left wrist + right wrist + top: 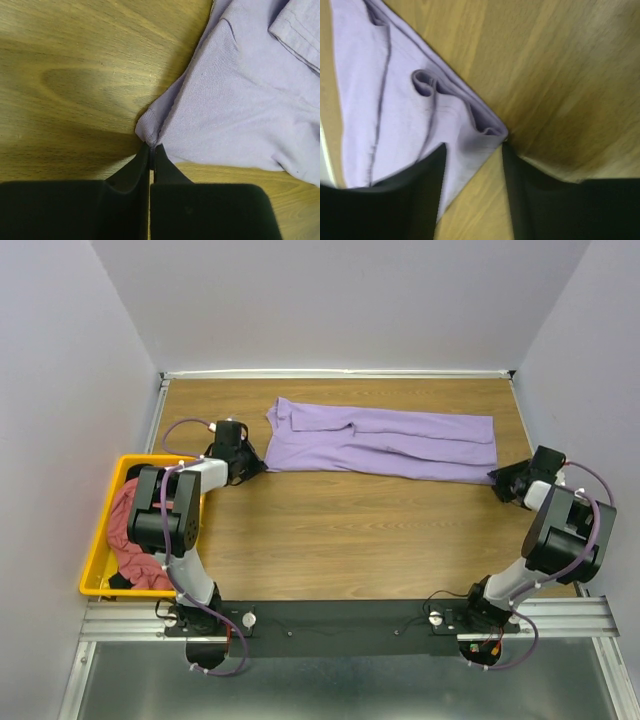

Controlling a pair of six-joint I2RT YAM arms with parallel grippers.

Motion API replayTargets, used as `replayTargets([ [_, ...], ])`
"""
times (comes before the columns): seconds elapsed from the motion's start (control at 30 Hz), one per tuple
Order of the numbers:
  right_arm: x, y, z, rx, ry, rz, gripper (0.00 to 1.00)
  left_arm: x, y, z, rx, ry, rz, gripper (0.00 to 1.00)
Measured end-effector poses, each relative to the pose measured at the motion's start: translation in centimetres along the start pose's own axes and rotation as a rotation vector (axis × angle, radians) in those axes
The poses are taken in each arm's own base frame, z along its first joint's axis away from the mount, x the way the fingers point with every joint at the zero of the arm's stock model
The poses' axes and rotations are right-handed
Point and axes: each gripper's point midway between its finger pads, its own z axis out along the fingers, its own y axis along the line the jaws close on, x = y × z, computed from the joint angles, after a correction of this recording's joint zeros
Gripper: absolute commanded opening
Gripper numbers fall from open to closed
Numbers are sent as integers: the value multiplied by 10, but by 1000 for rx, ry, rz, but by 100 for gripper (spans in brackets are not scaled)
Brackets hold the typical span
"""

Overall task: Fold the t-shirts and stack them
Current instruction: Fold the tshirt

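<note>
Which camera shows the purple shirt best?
Top view: the whole purple shirt lies on the table. The left wrist view shows only a corner pinched by the left gripper; the right wrist view, a corner between the right gripper's open jaws.

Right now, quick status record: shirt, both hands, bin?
lavender t-shirt: folded into a long strip, flat on the far half of the table
left hand: shut, pinching the strip's near-left corner
right hand: open, fingers either side of the near-right corner
yellow bin: at the left side by the left arm, holds a red-pink t-shirt
</note>
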Motion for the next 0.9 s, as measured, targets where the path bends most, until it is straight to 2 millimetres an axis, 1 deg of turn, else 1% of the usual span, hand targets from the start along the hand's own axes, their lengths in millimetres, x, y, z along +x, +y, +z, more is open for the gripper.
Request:
replayTargets([
  [0.03, 0, 0, 0, -2, 0, 0, 37, 0, 0, 0, 0, 0, 1, 2],
  [0.07, 0, -2, 1, 6, 0, 5, 23, 0, 1, -1, 1, 0, 3, 2],
  [0.17, 4, -10, 3, 22, 9, 20, 4, -2, 0, -3, 3, -4, 12, 2],
  [0.2, 4, -12, 4, 26, 11, 27, 2, -3, 0, -4, 3, -5, 13, 1],
  [0.23, 4, -13, 4, 28, 11, 26, 1, -4, 0, -5, 4, -6, 15, 1],
  [0.37, 2, -17, 2, 33, 8, 34, 1, -8, 4, -13, -4, -5, 24, 0],
  [0.5, 0, -28, -5, 67, 11, 41, 1, -7, 16, -22, -29, 11, 37, 0],
  [0.6, 3, -36, -14, 106, 26, 31, 1, 0, 25, -33, -52, 32, 64, 0],
  [0.7, 8, -44, -22, 149, 40, 11, 1, 13, 34, -43, -69, 58, 91, 0],
  [0.8, 10, -49, -27, 172, 48, 3, 1, 29, 46, -48, -93, 94, 105, 0],
  [0.9, 10, -55, -31, 203, 41, -5, 1, 33, 51, -52, -94, 97, 115, 0],
])
